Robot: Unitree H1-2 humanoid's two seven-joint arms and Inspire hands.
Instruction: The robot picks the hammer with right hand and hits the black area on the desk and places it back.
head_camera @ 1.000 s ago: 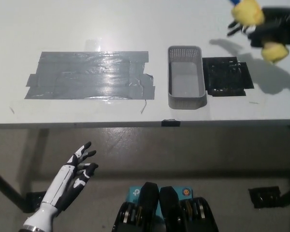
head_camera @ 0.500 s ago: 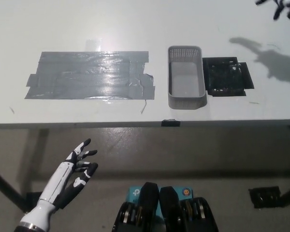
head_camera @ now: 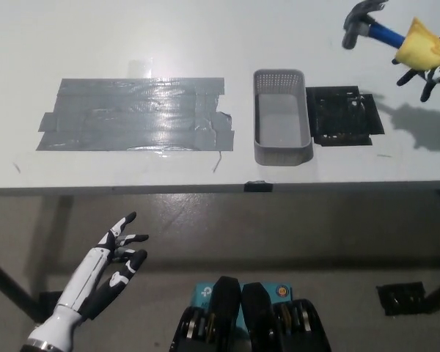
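Half a second ago barely in view, our right hand [head_camera: 431,67] is back above the black area [head_camera: 345,116], half open around the hammer [head_camera: 392,37]. The head sits beyond the patch — a swing could hit the basket [head_camera: 281,117] beside it. Left hand [head_camera: 121,253] idles open, well below.

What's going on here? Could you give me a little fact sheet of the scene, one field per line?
Right hand: black, at the upper right edge, above the desk, holding the hammer
Hammer: raised, dark head pointing left, blue shaft, yellow grip
Black area: dark patch on the desk, right of the basket
Basket: grey, nothing inside
Grey tape: wide patch on the left of the desk
Left hand: white, open, resting below the desk edge
Desk: white
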